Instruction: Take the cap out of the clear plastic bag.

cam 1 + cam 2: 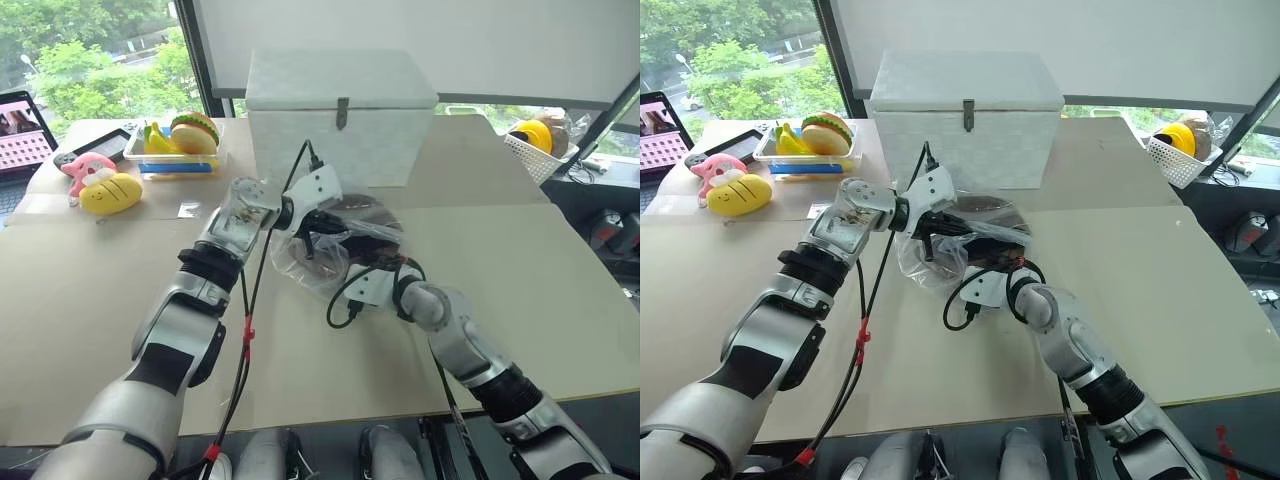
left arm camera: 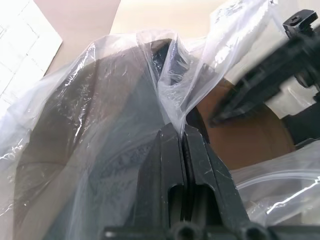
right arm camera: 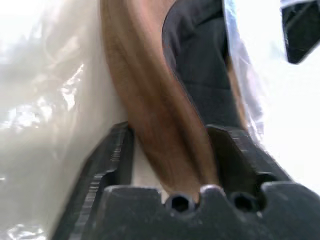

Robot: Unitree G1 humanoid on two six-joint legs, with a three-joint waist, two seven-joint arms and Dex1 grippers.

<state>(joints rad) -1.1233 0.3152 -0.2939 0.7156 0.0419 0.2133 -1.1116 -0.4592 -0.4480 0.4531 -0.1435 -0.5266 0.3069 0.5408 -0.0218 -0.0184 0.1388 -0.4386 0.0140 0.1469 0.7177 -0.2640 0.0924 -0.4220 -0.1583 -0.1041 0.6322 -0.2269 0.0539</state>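
Note:
The clear plastic bag (image 1: 322, 268) lies crumpled at mid-table in front of the white box (image 1: 340, 110). Inside it sits the cap (image 2: 250, 145), brown with dark panels. My left gripper (image 2: 181, 131) is shut on a fold of the bag's film and holds it up off the table. From the near right, my right gripper (image 3: 167, 129) reaches into the bag's mouth. Its open fingertips are on either side of the cap's brown edge (image 3: 165, 125). The film blurs most of the cap's far side.
A tray of toy food (image 1: 175, 140), a yellow toy (image 1: 110, 192), a pink toy (image 1: 85, 170) and a laptop (image 1: 20, 130) stand at the far left. A white basket (image 1: 540, 150) sits at the far right. The tan table (image 1: 560, 300) is bare to the right.

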